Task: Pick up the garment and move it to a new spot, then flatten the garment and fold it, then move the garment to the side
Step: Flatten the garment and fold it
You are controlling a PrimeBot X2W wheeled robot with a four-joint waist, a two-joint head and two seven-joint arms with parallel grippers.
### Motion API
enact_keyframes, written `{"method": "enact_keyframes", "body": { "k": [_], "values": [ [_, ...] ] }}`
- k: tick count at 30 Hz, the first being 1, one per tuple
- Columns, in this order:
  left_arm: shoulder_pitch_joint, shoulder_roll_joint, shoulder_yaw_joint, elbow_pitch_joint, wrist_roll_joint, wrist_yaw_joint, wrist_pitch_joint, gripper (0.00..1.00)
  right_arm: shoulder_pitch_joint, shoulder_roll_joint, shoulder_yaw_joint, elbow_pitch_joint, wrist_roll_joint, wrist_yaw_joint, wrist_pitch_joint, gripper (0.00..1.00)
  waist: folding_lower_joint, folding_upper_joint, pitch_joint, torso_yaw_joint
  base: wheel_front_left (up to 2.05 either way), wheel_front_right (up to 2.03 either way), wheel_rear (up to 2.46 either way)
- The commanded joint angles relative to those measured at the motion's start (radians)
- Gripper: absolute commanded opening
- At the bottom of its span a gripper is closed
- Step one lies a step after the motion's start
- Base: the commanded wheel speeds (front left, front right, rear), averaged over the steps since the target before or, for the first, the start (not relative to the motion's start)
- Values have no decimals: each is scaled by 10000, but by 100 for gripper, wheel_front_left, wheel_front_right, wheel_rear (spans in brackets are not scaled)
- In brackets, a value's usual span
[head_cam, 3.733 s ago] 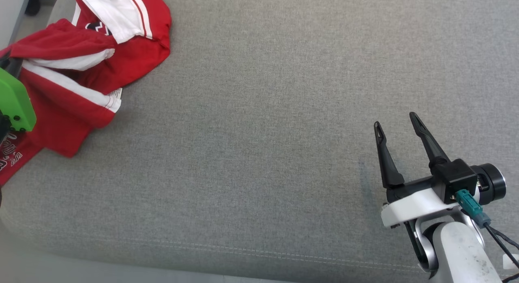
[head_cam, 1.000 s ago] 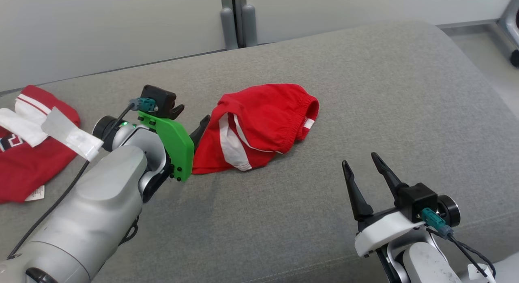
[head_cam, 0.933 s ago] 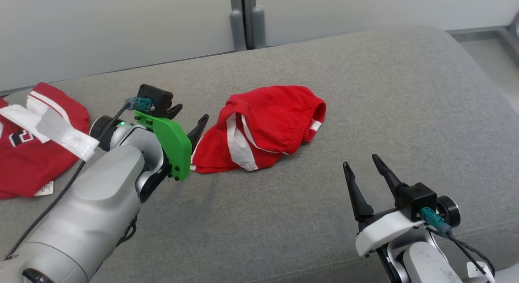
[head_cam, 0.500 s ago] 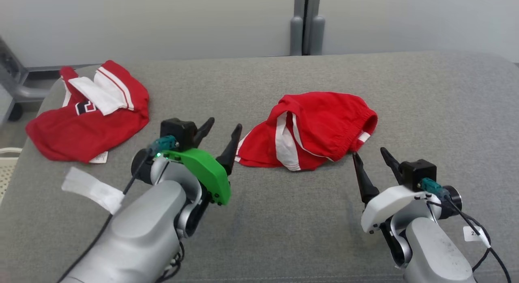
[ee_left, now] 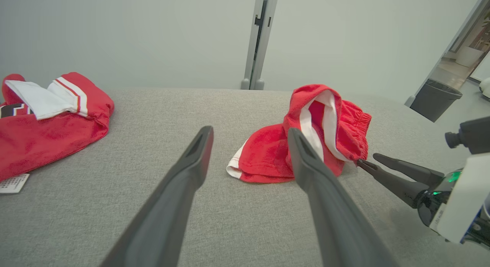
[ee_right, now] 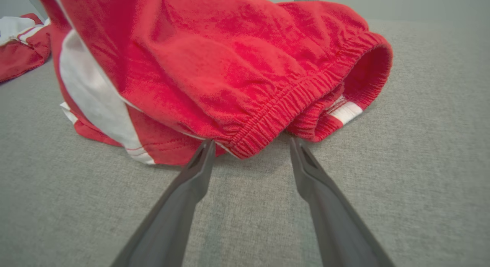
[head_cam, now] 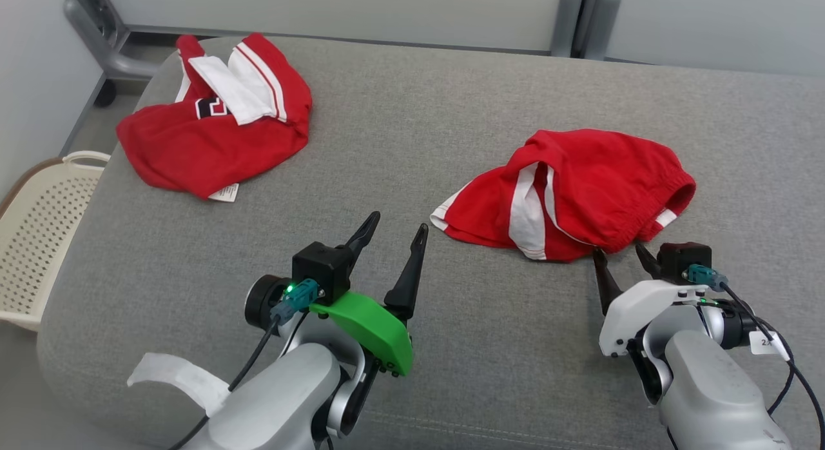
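The right tool [head_cam: 617, 251] is spread wide and empty, its tips at the waistband of the crumpled red shorts [head_cam: 580, 179] on the grey cushion [head_cam: 412, 115]. The left tool [head_cam: 398, 222], equally wide and empty, stands just beside the shorts' hem.

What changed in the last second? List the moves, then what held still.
The left hand drew back from the left edge of the red shorts and now sits apart from them. The right hand advanced right up to their elastic waistband. Nothing gripped; both hands stay open. The shorts keep their crumpled shape; the second red garment lies where it was.
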Motion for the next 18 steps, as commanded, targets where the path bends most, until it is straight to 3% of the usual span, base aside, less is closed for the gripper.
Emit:
{"method": "enact_keyframes", "body": {
  "k": [1,8,9,11,15,18],
  "values": [
    [114,78,55,-112,156,49,-42,100,-219,-87,14,167,66,-3,-67,100,0,-1,452,458,0,0,0],
    [235,208,220,-453,368,191,-38,100,-651,-94,236,673,221,-3,-222,100,0,-1,663,621,0,0,0],
    [264,234,246,-480,400,221,-38,100,-688,-86,292,681,234,-3,-229,90,0,-1,670,612,0,0,0],
    [326,279,305,-530,424,251,-39,100,-730,-81,423,605,291,-3,-263,49,0,-1,664,555,0,0,0],
    [473,316,397,-630,447,283,-38,100,-571,-138,634,-7,409,-3,-273,24,0,-1,569,314,0,0,0],
    [611,337,452,-688,442,236,-39,100,-225,-211,809,-759,509,-3,-271,14,0,-1,455,61,0,0,0]
  ]
}}
